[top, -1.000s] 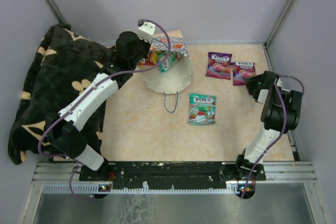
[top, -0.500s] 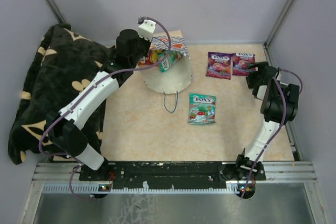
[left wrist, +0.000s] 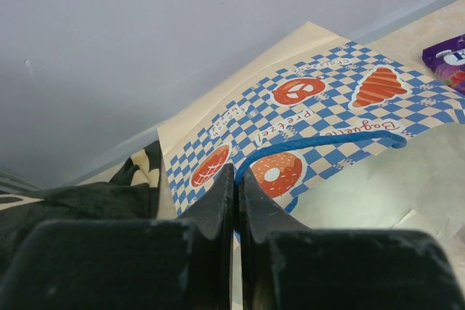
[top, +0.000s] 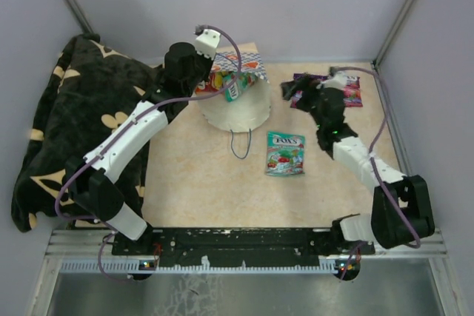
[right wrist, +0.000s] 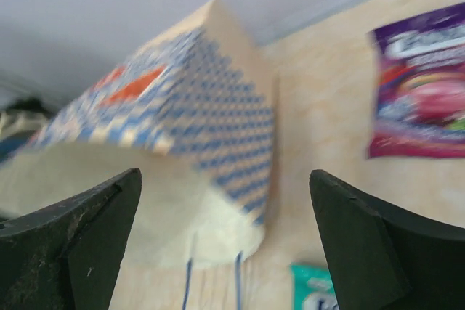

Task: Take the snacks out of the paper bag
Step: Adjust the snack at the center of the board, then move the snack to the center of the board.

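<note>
The paper bag point(top: 235, 107) lies tipped on the table with its mouth held up at the back. Several snacks point(top: 224, 82) show inside the mouth. My left gripper point(left wrist: 237, 173) is shut on the bag's upper blue string handle point(left wrist: 327, 139). A teal snack point(top: 285, 153) lies in front of the bag. Two purple snacks point(top: 351, 94) lie at the back right, one partly under my right arm. My right gripper point(top: 291, 91) hangs open and empty between those packets and the bag point(right wrist: 196, 107).
A black floral blanket point(top: 74, 123) is heaped along the left side, under the left arm. Grey walls close the back and both sides. The bag's lower blue handle point(top: 238, 144) trails on the table toward the near edge.
The right arm has swung left from the right wall, over the purple snacks, toward the bag, and its jaws have opened wide. The left arm and bag have not moved.
</note>
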